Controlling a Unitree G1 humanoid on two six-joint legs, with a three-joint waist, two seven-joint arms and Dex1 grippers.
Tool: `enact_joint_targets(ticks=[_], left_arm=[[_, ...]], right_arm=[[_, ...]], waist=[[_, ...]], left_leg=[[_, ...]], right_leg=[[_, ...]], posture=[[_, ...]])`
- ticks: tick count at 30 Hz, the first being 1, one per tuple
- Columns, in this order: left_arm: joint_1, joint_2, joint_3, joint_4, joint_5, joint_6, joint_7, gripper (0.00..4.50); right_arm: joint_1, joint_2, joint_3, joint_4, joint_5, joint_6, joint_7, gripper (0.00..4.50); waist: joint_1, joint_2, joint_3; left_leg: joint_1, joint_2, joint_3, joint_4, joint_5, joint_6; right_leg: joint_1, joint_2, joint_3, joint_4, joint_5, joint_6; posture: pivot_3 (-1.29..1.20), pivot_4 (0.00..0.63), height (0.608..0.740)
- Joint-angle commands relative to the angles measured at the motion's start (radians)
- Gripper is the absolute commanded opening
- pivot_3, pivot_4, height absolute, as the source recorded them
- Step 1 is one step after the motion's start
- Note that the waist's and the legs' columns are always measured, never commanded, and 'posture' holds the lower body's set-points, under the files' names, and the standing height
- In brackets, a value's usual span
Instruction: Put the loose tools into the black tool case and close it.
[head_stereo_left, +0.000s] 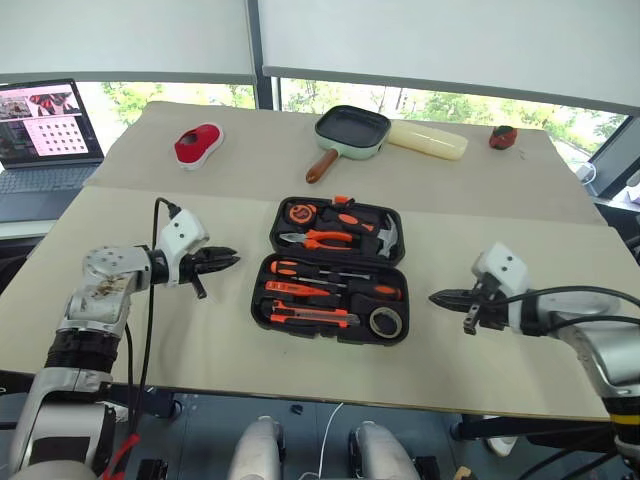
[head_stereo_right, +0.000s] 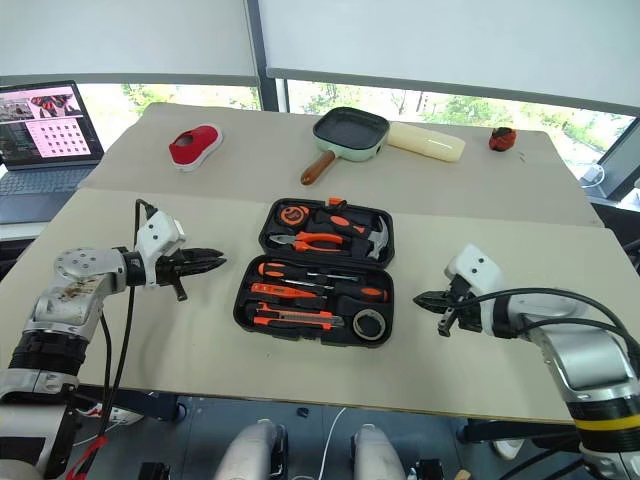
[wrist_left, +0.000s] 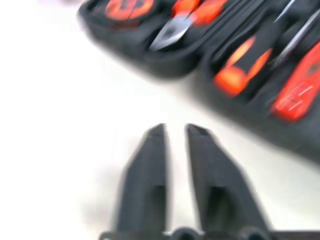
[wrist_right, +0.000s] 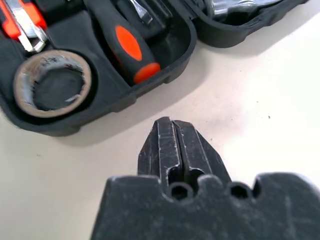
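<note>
We see the case (head_stereo_left: 335, 270) lying open in the middle of the table (head_stereo_left: 500, 200), its two halves flat. The screwdrivers (head_stereo_left: 330, 271), knife (head_stereo_left: 312, 317) and tape (head_stereo_left: 386, 322) sit in the near half; pliers (head_stereo_left: 318, 239) and a hammer (head_stereo_left: 383, 236) in the far half. Our left gripper (head_stereo_left: 228, 260) hovers just off the case's left edge, jaws apart, holding nothing. Our right gripper (head_stereo_left: 440, 297) hangs off the case's right edge, jaws pressed together, empty. Bare tabletop lies between each gripper and the case, and along the near edge. A pan (head_stereo_left: 350, 133) sits well behind the case.
</note>
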Motion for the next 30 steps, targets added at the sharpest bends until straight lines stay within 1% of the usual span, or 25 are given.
enact_joint_targets(ticks=[1,4,7,8,11,13,16,21,26,29,30], left_arm=[[-0.044,-0.059,-0.050,0.005,0.036,-0.017,0.010,0.06],[-0.051,-0.103,-0.075,-0.009,0.041,0.000,0.004,0.06],[-0.038,-0.120,-0.080,-0.044,0.023,0.019,-0.013,0.06],[-0.021,-0.123,-0.081,-0.082,0.003,0.037,-0.032,0.06],[0.056,-0.105,-0.088,-0.206,-0.048,0.085,-0.102,0.06],[0.104,-0.083,-0.086,-0.267,-0.067,0.110,-0.132,0.06],[0.172,-0.052,-0.080,-0.352,-0.089,0.150,-0.159,0.06],[0.270,-0.011,-0.066,-0.453,-0.097,0.182,-0.156,0.06],[0.317,0.003,-0.043,-0.473,-0.079,0.191,-0.124,0.06],[0.300,0.025,-0.002,-0.402,-0.047,0.224,-0.069,0.06],[0.289,0.034,0.014,-0.382,-0.054,0.245,-0.062,0.29]], right_arm=[[-0.079,0.028,0.068,0.068,-0.082,-0.092,-0.009,0.00],[-0.126,0.058,0.116,0.108,-0.123,-0.132,-0.005,0.00],[-0.143,0.076,0.126,0.113,-0.131,-0.139,-0.004,0.00],[-0.136,0.076,0.127,0.088,-0.120,-0.133,0.009,0.00],[-0.062,0.050,0.112,-0.043,-0.052,-0.081,0.076,0.00],[-0.010,0.029,0.099,-0.105,-0.034,-0.069,0.095,0.00],[0.063,0.006,0.081,-0.174,-0.032,-0.062,0.093,0.00],[0.167,0.000,0.035,-0.269,-0.030,-0.042,0.067,0.00],[0.216,-0.014,0.006,-0.281,-0.068,-0.025,0.020,0.00],[0.237,-0.049,-0.058,-0.248,-0.077,0.002,-0.007,0.00],[0.240,-0.061,-0.084,-0.235,-0.070,0.009,-0.006,0.29]], waist=[[0.001,0.000,0.000],[0.001,0.000,0.000],[0.000,0.000,0.000],[0.000,0.000,0.000],[0.000,0.000,0.000],[0.000,0.000,0.000],[0.000,0.000,0.000],[-0.001,0.000,0.000],[-0.001,0.000,0.000],[0.001,0.000,0.000],[0.001,0.000,0.000]], left_leg=[[0.000,0.000,0.000,0.000,0.000,0.000],[-0.001,0.000,0.000,0.000,0.000,0.000],[-0.001,0.000,0.000,0.000,0.000,0.000],[-0.001,0.000,0.000,0.000,0.000,0.000],[-0.001,0.000,0.000,-0.001,0.000,0.000],[-0.001,0.000,0.000,-0.001,-0.001,0.000],[-0.001,0.000,0.000,-0.002,-0.001,0.000],[-0.001,0.000,0.000,-0.002,-0.001,0.000],[0.000,0.000,0.000,-0.002,-0.001,0.000],[0.000,0.000,0.000,-0.001,-0.001,0.000],[0.000,0.000,0.000,-0.001,-0.001,0.000]], right_leg=[[0.000,0.000,0.000,0.000,0.000,0.000],[-0.001,0.000,0.000,0.000,0.000,0.000],[-0.001,0.000,0.000,0.000,0.000,0.000],[-0.001,0.000,0.000,0.001,0.000,0.000],[-0.001,0.000,0.000,0.000,0.000,0.000],[-0.001,-0.001,0.000,0.000,0.000,0.000],[-0.001,0.000,0.000,0.000,0.000,0.000],[-0.001,0.000,0.000,0.000,0.000,0.000],[-0.001,-0.001,0.000,0.000,0.000,0.000],[-0.001,-0.001,0.000,0.000,0.000,0.000],[-0.001,-0.001,0.000,0.000,0.000,0.000]], posture=[[0.00,0.150,0.740],[0.00,0.150,0.740],[0.00,0.150,0.740],[0.00,0.150,0.740],[0.00,0.150,0.740],[0.00,0.150,0.740],[0.00,0.150,0.740],[0.00,0.150,0.740],[0.00,0.150,0.740],[0.00,0.150,0.740],[0.00,0.150,0.740]])
